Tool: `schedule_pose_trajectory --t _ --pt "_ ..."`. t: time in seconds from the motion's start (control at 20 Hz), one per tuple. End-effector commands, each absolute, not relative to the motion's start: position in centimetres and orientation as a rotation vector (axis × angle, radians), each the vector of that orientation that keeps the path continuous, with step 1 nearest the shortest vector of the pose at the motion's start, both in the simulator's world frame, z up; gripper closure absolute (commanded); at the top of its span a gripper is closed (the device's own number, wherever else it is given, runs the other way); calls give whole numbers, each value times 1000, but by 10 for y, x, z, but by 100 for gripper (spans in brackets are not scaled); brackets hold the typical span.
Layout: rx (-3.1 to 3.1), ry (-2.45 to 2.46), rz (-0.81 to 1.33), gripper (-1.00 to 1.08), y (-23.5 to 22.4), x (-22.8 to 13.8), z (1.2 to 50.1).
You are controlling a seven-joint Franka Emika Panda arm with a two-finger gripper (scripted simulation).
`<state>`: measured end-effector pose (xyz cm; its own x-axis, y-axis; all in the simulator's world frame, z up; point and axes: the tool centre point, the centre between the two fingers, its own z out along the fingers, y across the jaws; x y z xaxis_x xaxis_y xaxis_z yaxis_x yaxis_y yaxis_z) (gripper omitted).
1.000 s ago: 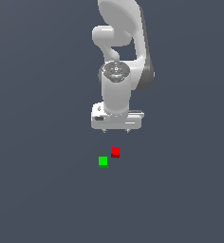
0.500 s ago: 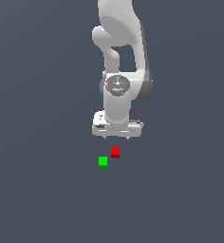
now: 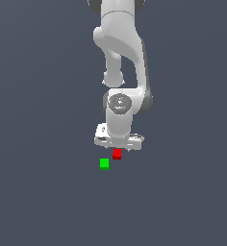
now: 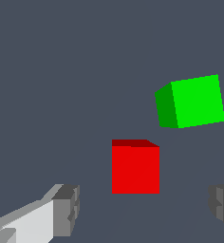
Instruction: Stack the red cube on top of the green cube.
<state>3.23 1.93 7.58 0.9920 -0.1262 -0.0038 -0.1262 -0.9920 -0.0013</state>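
The red cube (image 3: 117, 153) sits on the dark grey floor, just under the white gripper (image 3: 118, 145). The green cube (image 3: 104, 163) lies close beside it, toward the exterior view's left and nearer the camera. The two cubes are apart, not touching. In the wrist view the red cube (image 4: 135, 168) sits between the two grey fingertips (image 4: 66, 209), which stand wide apart on either side of it without touching it. The green cube (image 4: 192, 101) lies beyond it. The gripper (image 4: 144, 209) is open and empty.
The white arm (image 3: 122, 57) rises above the cubes. The floor (image 3: 48, 192) is plain dark grey with no other objects in view.
The arm has come down: the gripper has dropped toward the red cube and now hangs right over it. The cubes have not moved.
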Motion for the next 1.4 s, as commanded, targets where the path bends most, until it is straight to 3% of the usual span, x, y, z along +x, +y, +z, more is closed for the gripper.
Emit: schedule_pose_trajectory --t 0.0,1.1,1.15,1.35 --pt "-3134 212 1 -92 19 36 71" --pt "-3134 216 0 -92 19 37 20" --pt "-3134 216 0 108 19 37 20" --pt "-3134 216 0 108 19 37 20"
